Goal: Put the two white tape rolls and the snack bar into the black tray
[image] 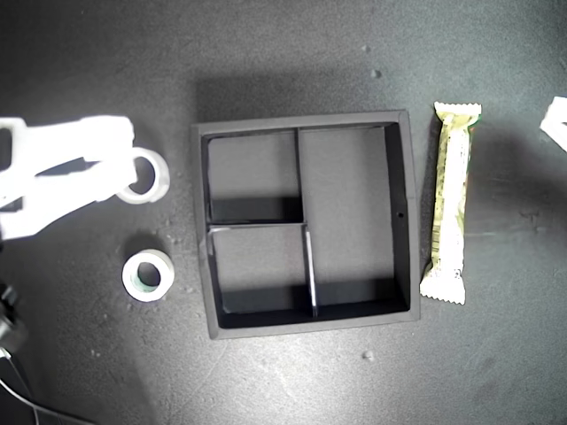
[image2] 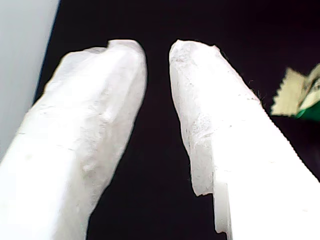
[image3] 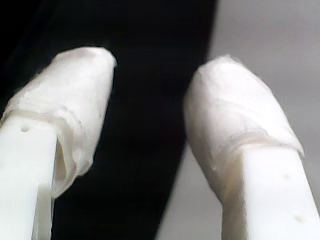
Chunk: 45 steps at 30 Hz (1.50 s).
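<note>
Nearby, my first gripper (image2: 157, 50) gaped empty at two o'clock of the snack bar (image: 450, 202), probably light, crinkly and slippery, best pinched across its middle.

A dark, matte tabletop (image: 292, 381) speckled with pale crumbs fills the view.

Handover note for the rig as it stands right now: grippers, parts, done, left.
My first gripper: open, empty, near an end of the snack bar.
My second gripper: open, empty.
A white arm at the exterior view's left reaches the larger tape roll; grip unclear.
The smaller tape roll lies on the table left of the black tray; the bar lies right of it.
Done: nothing in the tray.
Left: all three items.
</note>
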Tool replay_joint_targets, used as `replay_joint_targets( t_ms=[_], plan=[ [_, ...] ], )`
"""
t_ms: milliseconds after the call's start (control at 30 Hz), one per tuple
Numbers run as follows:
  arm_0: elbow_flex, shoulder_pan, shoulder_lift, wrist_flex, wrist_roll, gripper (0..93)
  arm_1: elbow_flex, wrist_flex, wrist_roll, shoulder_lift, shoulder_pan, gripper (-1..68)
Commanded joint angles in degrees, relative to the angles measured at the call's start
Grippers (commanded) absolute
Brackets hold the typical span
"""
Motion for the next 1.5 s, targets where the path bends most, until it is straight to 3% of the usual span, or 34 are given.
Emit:
replay_joint_targets(
  t_ms=[0, 133, 267, 467, 733, 1067, 1467],
  plan=[
    [-21.36, 2.02, -16.17, 11.16, -0.97, 12.9, -6.86, 6.42, -5.19, -0.35, -1.14, 10.9],
    [-30.06, 5.01, -26.98, 19.86, -3.25, 13.0, -12.04, 11.78, -9.58, -1.49, -3.43, 15.2],
    [-29.62, 7.03, -32.61, 24.70, -7.12, 13.1, -23.03, 15.29, -15.73, -14.94, -5.80, 18.9],
    [-22.06, 8.88, -33.13, 24.79, -11.43, 13.3, -47.99, 27.77, -27.42, -45.26, -10.63, 26.0],
    [-13.01, 10.46, -36.30, 20.65, -15.03, 14.5, -68.03, 41.13, -36.91, -73.30, -19.07, 27.5],
    [-6.06, 8.09, -41.04, 13.36, -15.29, 15.7, -80.07, 46.67, -44.21, -93.96, -25.40, 27.9],
    [-5.71, 6.33, -49.92, 8.17, -13.71, 15.8, -88.42, 47.64, -48.69, -107.23, -27.51, 28.1]
  ],
)
